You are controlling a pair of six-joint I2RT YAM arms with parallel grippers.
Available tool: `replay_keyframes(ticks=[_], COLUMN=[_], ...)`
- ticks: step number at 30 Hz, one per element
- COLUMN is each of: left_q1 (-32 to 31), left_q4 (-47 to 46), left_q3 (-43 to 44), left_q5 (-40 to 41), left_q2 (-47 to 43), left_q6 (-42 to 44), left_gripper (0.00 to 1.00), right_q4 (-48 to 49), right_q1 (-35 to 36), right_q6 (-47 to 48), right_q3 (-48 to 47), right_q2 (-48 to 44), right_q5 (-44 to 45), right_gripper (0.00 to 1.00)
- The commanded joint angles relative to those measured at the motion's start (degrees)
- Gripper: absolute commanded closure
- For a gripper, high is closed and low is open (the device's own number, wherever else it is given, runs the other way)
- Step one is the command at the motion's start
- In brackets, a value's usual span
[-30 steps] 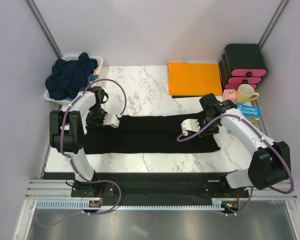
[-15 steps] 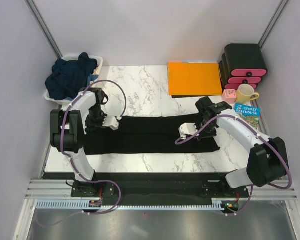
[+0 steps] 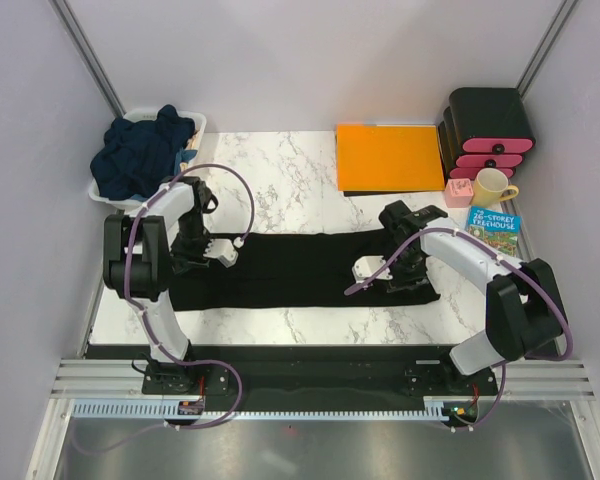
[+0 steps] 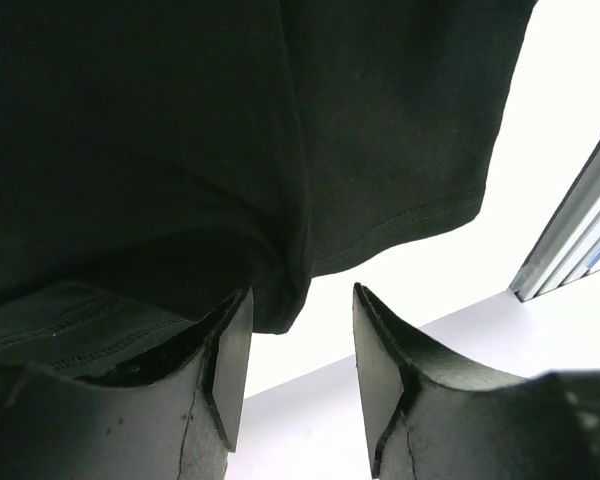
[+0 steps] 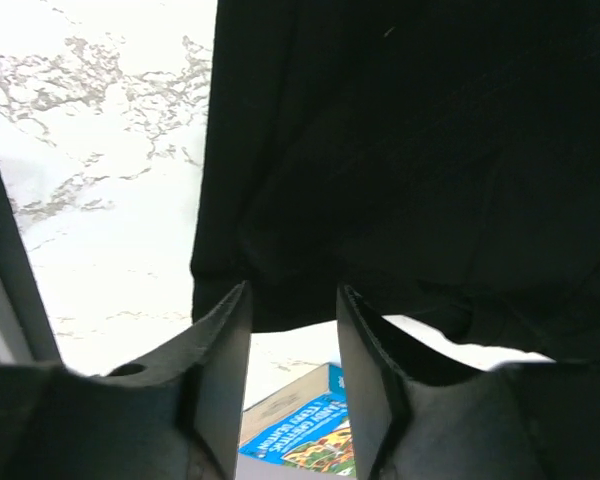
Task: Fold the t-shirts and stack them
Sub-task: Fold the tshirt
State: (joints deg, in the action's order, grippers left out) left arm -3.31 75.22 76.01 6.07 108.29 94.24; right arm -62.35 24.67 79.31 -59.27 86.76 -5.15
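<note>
My left claw [image 4: 300, 305] and right claw [image 5: 293, 298] are both parted, holding nothing, over the left and right ends of the black t-shirt [image 3: 300, 270].

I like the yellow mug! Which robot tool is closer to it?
Right. The right tool is over the black t-shirt, at its end nearest the yellow mug; the left tool is far off at the other end.
</note>
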Motion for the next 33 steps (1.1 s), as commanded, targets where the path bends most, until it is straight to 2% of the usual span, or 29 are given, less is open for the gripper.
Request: replay_keyframes(ticks=[1, 4, 6, 7, 8, 9, 10, 12, 13, 15, 19, 25, 33], left_q1=[-0.12, -0.03, -0.03, -0.03, -0.12, -0.12, -0.20, -0.29, -0.38, -0.91, -1.87, -2.14, -2.31], left_q4=[6.42, 8.18, 10.72, 11.69, 12.40, 12.75, 12.76, 9.62, 8.81, 6.01, 2.22, 0.45, -1.83], left_q3=[3.70, 9.05, 13.70, 19.30, 22.14, 26.52, 27.95, 28.67, 27.97, 24.56, 18.92, 16.10, 14.34], left_q5=[0.70, 0.36, -1.31, -3.67, -5.08, -5.79, -9.28, -11.50, -13.25, -13.97, -14.15, -15.56, -14.16], left_q2=[0.87, 2.01, 3.93, 4.82, 5.43, 6.48, 6.84, 6.76, 6.50, 5.97, 5.70, 6.76, 7.02], left_q6=[3.59, 2.27, -0.18, -1.06, -3.07, -4.05, -4.67, -6.69, -7.13, -8.98, -10.82, -14.08, -14.78], left_gripper=[0.46, 0.44, 0.44, 0.44, 0.44, 0.44, 0.43, 0.43, 0.43, 0.47, 0.98, 0.98, 0.98], right_q4=[-2.78, -2.96, -1.91, 0.80, 2.91, 5.37, 9.74, 14.51, 17.67, 19.28, 22.61, 24.90, 20.96], right_q1=[0.21, 0.30, 0.21, 0.21, 0.21, 0.21, 0.21, 0.21, 0.21, 0.21, 0.82, 1.79, 3.54], right_q6=[1.20, 1.20, 0.59, -0.37, -3.78, -5.98, -7.75, -13.20, -14.78, -18.11, -21.47, -22.44, -19.90], right_q3=[0.20, -0.06, -1.02, -1.64, -3.12, -3.75, -4.45, -6.12, -6.91, -10.16, -13.59, -14.12, -13.33], right_q2=[-0.10, -0.89, -2.21, -2.65, -3.17, -3.18, -2.83, -0.38, 0.85, 5.42, 11.40, 17.12, 14.93], right_q5=[1.28, 2.16, 1.20, -0.98, -2.31, -3.28, -5.12, -5.84, -6.45, -8.03, -11.81, -12.26, -13.75], right_gripper=[0.46, 0.44, 0.47, 0.50, 0.54, 0.59, 0.74, 0.96, 1.00, 1.00, 1.00, 1.00, 1.00])
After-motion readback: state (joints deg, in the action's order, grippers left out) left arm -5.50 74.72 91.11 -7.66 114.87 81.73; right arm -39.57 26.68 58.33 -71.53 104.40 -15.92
